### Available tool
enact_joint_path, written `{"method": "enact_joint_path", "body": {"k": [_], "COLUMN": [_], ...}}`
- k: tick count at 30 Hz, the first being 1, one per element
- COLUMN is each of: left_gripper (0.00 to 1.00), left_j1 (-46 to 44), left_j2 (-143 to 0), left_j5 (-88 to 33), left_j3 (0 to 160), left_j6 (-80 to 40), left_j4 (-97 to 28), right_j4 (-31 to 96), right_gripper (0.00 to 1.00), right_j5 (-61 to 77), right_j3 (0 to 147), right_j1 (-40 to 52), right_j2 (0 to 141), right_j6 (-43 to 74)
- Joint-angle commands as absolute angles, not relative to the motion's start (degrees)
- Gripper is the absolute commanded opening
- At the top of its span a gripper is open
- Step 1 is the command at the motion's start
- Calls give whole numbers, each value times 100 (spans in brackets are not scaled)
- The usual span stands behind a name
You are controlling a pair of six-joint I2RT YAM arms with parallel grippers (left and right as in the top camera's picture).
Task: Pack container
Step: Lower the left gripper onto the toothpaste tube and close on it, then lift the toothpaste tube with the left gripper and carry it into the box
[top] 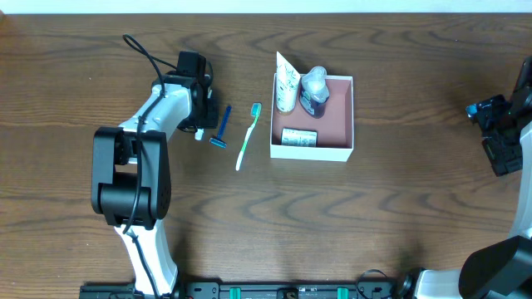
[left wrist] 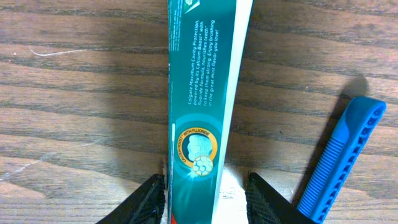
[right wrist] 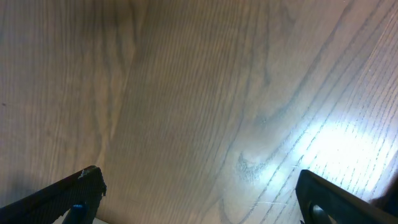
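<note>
A teal toothpaste box (left wrist: 202,93) lies on the wooden table. My left gripper (left wrist: 205,199) has a finger beside each of its long sides, still closing and not yet shut on the box. From overhead that gripper (top: 202,116) covers almost all of the box. The container (top: 341,154), a white-walled square box with a pink-brown floor, stands to the right. It holds a white tube (top: 287,87), a small bottle (top: 314,91) and a green-and-white soap box (top: 298,138). My right gripper (top: 499,133) hovers open at the far right over bare table (right wrist: 199,93).
A blue razor (top: 222,129) lies just right of my left gripper, its handle (left wrist: 342,155) close to the right finger. A green-and-white toothbrush (top: 248,137) lies between the razor and the container.
</note>
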State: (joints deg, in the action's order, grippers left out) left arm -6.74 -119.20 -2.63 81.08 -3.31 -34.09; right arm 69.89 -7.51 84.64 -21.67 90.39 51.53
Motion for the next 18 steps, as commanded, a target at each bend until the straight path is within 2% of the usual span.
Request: {"method": "enact_joint_path", "body": {"k": [1, 8, 11, 17, 18], "left_gripper": [43, 37, 31, 31, 27], "left_j1": [-639, -639, -639, -639, -639], "left_j2": [-11992, -11992, -11992, -11992, -11992], "left_j5": [-255, -255, -255, -233, -235], "left_j3": [8071, 8075, 8075, 8075, 8075], "left_j6": [-370, -370, -370, -370, -370], "left_j4": [-3380, -3352, -3352, -3343, -3343], "right_j4": [7004, 7004, 7004, 7004, 7004], "right_gripper": [99, 99, 99, 99, 99], "right_j5": [-814, -814, -814, -814, -814], "right_j3": [8462, 8462, 8462, 8462, 8462], "right_j1": [-2222, -2222, -2222, -2222, -2222], "right_j2": [9067, 9067, 9067, 9067, 9067], "right_j6": [5225, 5225, 5225, 5225, 5225]}}
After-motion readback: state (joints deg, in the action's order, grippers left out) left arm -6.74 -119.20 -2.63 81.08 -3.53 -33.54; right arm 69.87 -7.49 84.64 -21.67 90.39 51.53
